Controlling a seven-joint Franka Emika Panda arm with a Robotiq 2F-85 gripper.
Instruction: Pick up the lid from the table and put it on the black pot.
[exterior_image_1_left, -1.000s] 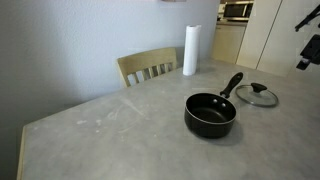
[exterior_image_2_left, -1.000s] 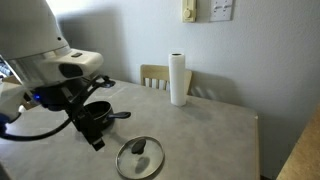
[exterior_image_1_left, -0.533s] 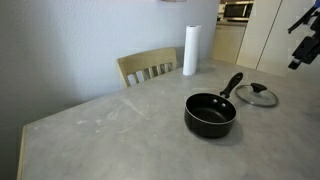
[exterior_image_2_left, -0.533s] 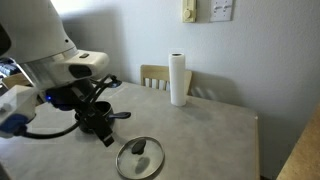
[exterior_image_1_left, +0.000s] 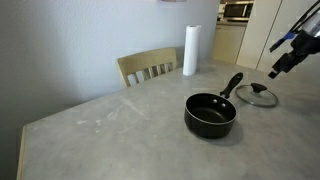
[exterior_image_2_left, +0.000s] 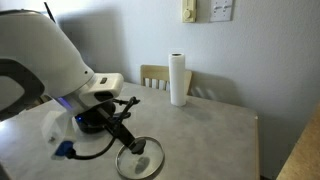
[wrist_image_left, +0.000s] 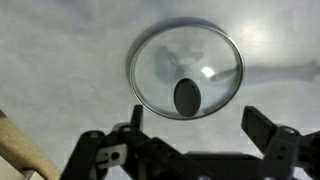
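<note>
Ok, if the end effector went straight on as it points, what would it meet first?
Probably the round clear glass lid with a dark knob, centred ahead of the open end effector; exact depth is unclear.

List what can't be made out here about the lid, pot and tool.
- Black pot: outside the wrist view; in an exterior view the arm hides almost all of it.
- Tool: its exact height above the lid is unreadable, though it is clearly well above it.
</note>
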